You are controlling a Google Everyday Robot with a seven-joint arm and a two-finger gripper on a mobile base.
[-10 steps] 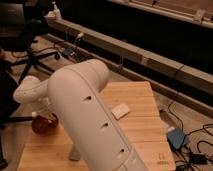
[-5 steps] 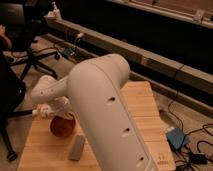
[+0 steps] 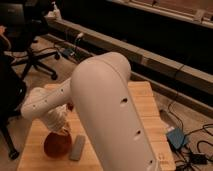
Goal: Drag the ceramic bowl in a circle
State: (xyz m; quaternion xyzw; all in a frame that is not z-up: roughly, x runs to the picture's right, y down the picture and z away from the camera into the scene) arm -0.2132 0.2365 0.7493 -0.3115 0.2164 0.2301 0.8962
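Observation:
The ceramic bowl (image 3: 56,145) is a glossy orange-red round bowl on the wooden table (image 3: 145,107), near its front left. My big white arm crosses the middle of the view and bends back to the left. Its wrist comes down onto the bowl's far rim, and the gripper (image 3: 64,131) sits at that rim, mostly hidden by the wrist.
A grey flat bar-shaped object (image 3: 77,147) lies on the table just right of the bowl. An office chair (image 3: 35,55) stands on the floor at the left. A blue box (image 3: 176,137) and cables lie on the floor at the right. A long ledge runs behind the table.
The bowl has slid along the table's left part, first rightwards and then towards the front, with the wrist on it. The arm's big link has swung right and upward.

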